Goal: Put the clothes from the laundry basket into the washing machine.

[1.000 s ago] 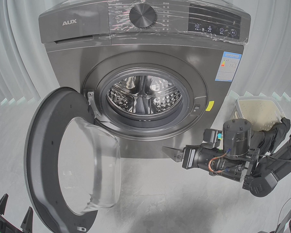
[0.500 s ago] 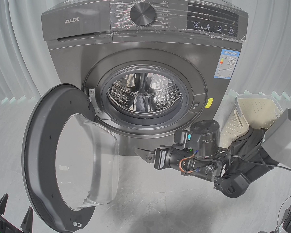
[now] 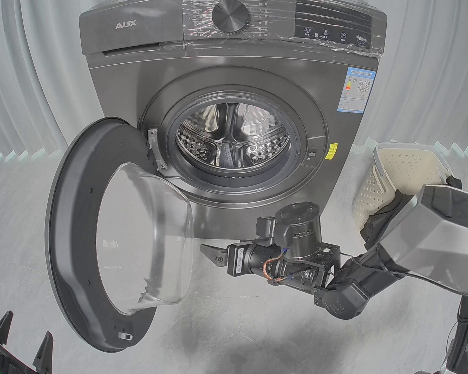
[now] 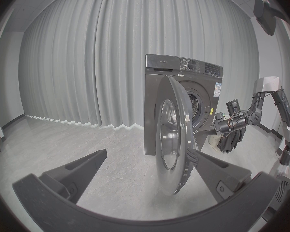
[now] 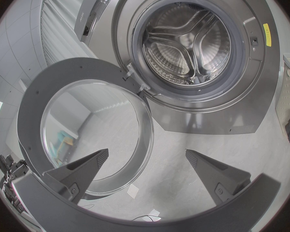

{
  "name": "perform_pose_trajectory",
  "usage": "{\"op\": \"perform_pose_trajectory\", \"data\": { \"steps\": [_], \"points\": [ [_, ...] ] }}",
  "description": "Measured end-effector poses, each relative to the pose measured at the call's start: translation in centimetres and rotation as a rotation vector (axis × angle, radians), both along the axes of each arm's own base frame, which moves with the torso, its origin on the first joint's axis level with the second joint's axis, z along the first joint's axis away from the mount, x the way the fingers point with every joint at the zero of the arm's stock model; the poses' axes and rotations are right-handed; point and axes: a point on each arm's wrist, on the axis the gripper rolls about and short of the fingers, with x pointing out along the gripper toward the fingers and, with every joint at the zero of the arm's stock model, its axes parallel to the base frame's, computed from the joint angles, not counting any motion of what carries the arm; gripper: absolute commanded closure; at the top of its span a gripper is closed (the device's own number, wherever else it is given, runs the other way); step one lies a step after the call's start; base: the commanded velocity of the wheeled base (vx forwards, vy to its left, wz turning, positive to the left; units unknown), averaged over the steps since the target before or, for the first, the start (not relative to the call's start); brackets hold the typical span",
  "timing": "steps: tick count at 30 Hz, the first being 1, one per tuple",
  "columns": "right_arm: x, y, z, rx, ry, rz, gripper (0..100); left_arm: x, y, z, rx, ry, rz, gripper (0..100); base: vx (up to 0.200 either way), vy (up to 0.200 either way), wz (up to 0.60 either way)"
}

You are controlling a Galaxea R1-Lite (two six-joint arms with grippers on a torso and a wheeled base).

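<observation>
Our right end effector (image 3: 209, 253) has slid left, away from the basket (image 3: 405, 164) and across the front of the washer (image 3: 234, 79), wide open with nothing in it, while the dark clothes (image 3: 379, 224) hang over the basket's edge, so we think none are in yet

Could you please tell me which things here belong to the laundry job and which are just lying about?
Job: washing machine, its open door, laundry basket, dark clothes hanging over it, right gripper.
Lying about: curtain, paper scraps on the floor.
</observation>
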Motion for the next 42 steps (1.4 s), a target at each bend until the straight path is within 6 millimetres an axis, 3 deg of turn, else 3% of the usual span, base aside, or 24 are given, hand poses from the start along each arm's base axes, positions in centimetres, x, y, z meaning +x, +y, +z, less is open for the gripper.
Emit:
{"op": "perform_pose_trajectory", "data": {
  "steps": [14,27,35,42],
  "points": [
    [1.3,3.9,-2.0,0.013,-0.015,0.027,0,0.0,0.0,0.0,0.0,0.0,0.0,0,0.0,0.0,0.0],
    [2.3,8.2,-2.6,0.083,-0.072,0.007,0,0.0,0.0,0.0,0.001,-0.001,0.0,0,0.0,0.0,0.0],
    [3.4,9.7,-3.0,0.129,-0.103,-0.026,0,0.0,0.0,0.0,0.0,-0.001,0.001,0,0.0,0.0,0.0],
    [4.1,9.4,-3.0,0.154,-0.093,-0.061,0,0.0,0.0,0.0,0.0,-0.001,0.0,0,0.0,0.0,0.0]
  ]
}}
